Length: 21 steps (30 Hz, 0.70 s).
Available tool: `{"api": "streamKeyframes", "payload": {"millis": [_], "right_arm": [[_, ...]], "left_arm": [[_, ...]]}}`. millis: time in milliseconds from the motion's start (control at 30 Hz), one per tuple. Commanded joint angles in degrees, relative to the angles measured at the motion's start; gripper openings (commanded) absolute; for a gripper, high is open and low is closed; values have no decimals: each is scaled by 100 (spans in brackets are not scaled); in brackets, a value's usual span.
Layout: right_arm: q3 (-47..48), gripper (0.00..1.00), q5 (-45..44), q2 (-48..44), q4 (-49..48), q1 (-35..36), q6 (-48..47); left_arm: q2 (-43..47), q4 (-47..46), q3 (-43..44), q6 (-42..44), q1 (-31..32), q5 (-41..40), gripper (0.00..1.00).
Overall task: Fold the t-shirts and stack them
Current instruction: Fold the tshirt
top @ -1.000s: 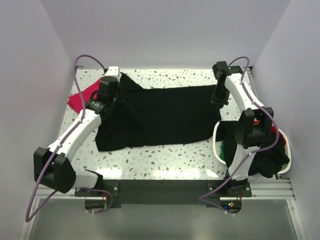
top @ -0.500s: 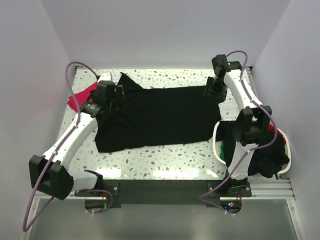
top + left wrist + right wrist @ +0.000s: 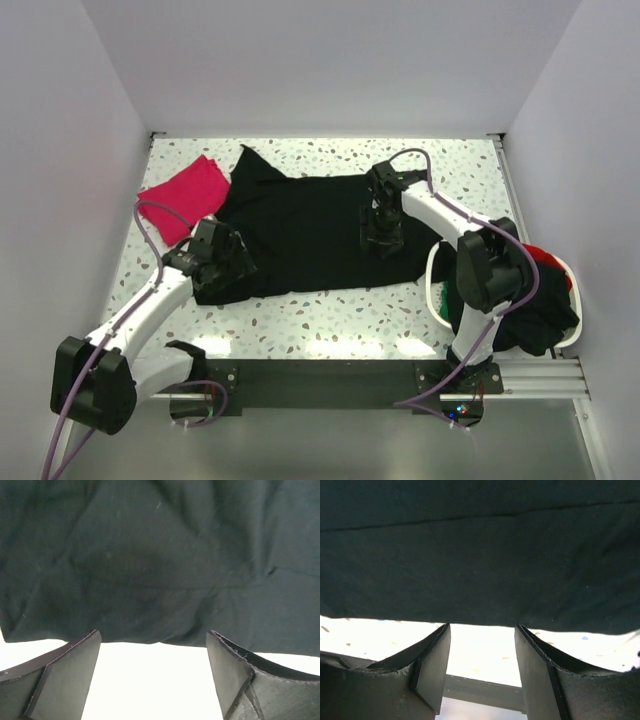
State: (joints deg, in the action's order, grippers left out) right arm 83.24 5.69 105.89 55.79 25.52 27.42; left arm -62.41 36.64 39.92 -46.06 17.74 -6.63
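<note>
A large black t-shirt point(image 3: 300, 225) lies spread flat across the middle of the table. A magenta-pink t-shirt point(image 3: 188, 186), folded small, lies at the back left. My left gripper point(image 3: 228, 268) hovers at the black shirt's near-left corner. In the left wrist view it point(image 3: 152, 635) is open over bare table, with the cloth edge point(image 3: 160, 580) just ahead. My right gripper point(image 3: 383, 243) hangs over the shirt's right part. It point(image 3: 482, 626) is open too, with nothing between its fingers and the hem point(image 3: 480, 555) above them.
A white basket point(image 3: 432, 285) stands at the near right. It holds a heap of black cloth point(image 3: 530, 320) with red point(image 3: 556, 266) and green point(image 3: 446, 296) showing. Side walls close in the table on the left and right.
Both grippers opened. The left arm drew back to the near left. The right arm swung inward over the shirt.
</note>
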Motion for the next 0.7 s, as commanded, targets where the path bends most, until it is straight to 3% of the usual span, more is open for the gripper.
{"api": "streamKeyframes", "payload": {"millis": [0, 167, 367, 667], "right_arm": [[-115, 57, 239, 19, -569, -64, 132], [-317, 57, 222, 143, -674, -64, 132], [-703, 57, 178, 327, -877, -56, 123], [-950, 57, -427, 503, -851, -64, -8]], "left_arm": [[-7, -430, -212, -543, -25, 268, 93], [27, -246, -502, -720, -25, -66, 99], [124, -228, -1082, -913, -60, -338, 100], [344, 27, -1215, -992, -148, -1234, 100]]}}
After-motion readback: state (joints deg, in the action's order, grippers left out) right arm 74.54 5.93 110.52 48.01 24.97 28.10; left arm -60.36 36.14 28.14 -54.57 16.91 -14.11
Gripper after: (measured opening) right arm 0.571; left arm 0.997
